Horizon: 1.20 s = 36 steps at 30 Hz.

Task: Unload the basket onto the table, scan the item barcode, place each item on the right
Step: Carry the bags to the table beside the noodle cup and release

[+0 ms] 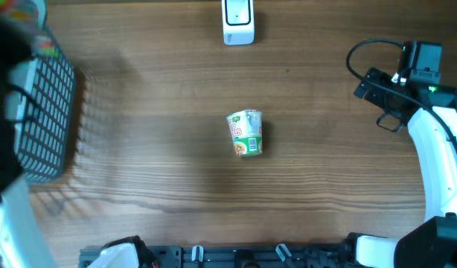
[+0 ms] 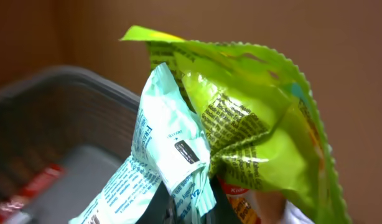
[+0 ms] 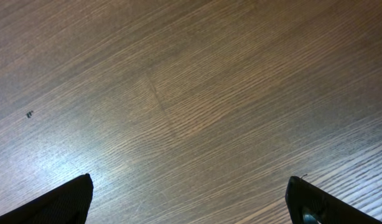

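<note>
Left pincer [image 2: 190,210], shut on a pale mint plastic packet [image 2: 169,155] with a crinkled lime-green bag [image 2: 253,130] caught alongside, hangs over the grey mesh basket [image 2: 60,78] and should carry it to the middle of the table, beside the noodle cup; right pincer [image 3: 191,199] gapes wide.

The table [image 1: 154,171] is bare wood through its middle, except for a noodle cup [image 1: 245,134] standing alone at the centre with open room on every side. At the far edge stands a white scanner [image 1: 238,22], well apart from the cup. A grey mesh basket [image 1: 46,119] blocks the left side. The right arm [image 1: 437,149] fills the right edge; beneath the spread right gripper [image 3: 188,186] lies only wood. Snack packets [image 2: 253,124], pinched in the left gripper [image 2: 188,210], crowd its front, seemingly above the basket.
</note>
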Available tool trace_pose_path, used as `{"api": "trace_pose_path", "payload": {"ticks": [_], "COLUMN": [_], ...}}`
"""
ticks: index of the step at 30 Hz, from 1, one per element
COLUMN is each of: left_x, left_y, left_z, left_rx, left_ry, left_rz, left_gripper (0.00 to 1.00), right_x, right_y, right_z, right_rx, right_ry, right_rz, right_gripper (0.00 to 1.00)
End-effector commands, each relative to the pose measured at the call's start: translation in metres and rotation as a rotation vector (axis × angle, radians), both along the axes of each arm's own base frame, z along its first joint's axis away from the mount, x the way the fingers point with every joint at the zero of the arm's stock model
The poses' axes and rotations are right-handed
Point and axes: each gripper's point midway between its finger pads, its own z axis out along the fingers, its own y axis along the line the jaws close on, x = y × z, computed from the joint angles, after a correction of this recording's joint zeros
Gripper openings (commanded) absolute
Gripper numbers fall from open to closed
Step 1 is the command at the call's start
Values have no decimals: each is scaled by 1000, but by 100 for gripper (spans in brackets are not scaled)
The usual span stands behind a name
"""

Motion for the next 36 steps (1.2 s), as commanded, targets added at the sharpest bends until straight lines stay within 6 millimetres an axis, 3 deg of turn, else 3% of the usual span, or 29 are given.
{"api": "trace_pose_path", "payload": {"ticks": [1, 4, 7, 12, 16, 21, 28, 30, 32, 33, 34, 36], "left_x": [-1, 4, 17, 37, 41, 40, 32, 31, 32, 33, 34, 37], "left_y": [-47, -88, -126, -171, -204, -232, -251, -254, -256, -256, -252, -246], "left_z": [-33, -90, -162, -278, -349, -395, -423, -423, -423, -422, -422, -420], "left_rx": [-72, -98, -86, -46, -76, -64, -35, -31, -32, -33, -38, -46], "left_ry": [127, 347, 574, 835, 970, 1068, 1131, 1128, 1120, 1117, 1117, 1112], "left_rz": [-36, -116, -180, -220, -253, -305, -317, -325, -329, -329, -321, -311], "left_gripper": [4, 4, 4, 4, 4, 4, 4, 27, 66, 74, 88, 92], "right_x": [4, 4, 4, 4, 4, 4, 4, 4, 4, 4, 4, 4], "right_y": [-1, -1, -1, -1, -1, -1, -1, -1, -1, -1, -1, -1], "right_z": [9, 9, 9, 9, 9, 9, 9, 9, 9, 9, 9, 9], "right_rx": [-11, -11, -11, -11, -11, -11, -11, -11, -11, -11, -11, -11], "right_ry": [-22, -22, -22, -22, -22, -22, -22, -23, -23, -22, -22, -22], "right_rz": [10, 9, 10, 10, 10, 10, 10, 10, 10, 10, 10, 10], "right_gripper": [100, 100, 100, 100, 100, 100, 100, 100, 99, 100, 100, 100]}}
